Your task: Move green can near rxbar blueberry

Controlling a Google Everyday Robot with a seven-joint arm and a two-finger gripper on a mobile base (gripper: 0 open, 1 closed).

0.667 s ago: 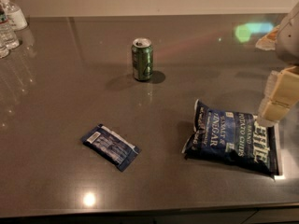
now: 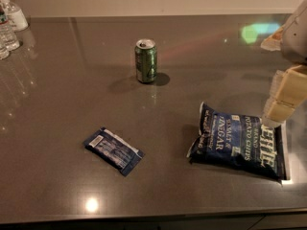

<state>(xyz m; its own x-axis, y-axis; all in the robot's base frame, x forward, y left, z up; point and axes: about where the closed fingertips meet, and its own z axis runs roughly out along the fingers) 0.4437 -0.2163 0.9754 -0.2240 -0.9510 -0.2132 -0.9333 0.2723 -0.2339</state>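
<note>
Break-room or kitchenette: dark stone counter (image 2: 57,176), water bottles (image 2: 8,35), chip bag (image 2: 237,140); pincer (image 2: 284,97) at right edge.

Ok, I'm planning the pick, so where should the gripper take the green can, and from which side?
Probably its mid-body, squeezing across the round sides. The can stands upright, apart from everything else, so a level approach suits. Come from its right: the gripper hangs at the right edge, over the chip bag's far corner.

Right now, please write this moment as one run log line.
gripper: right edge, by chip bag | green can: upright, centre back, not held | rxbar blueberry: flat, front left, apart from can | move: not done
</note>
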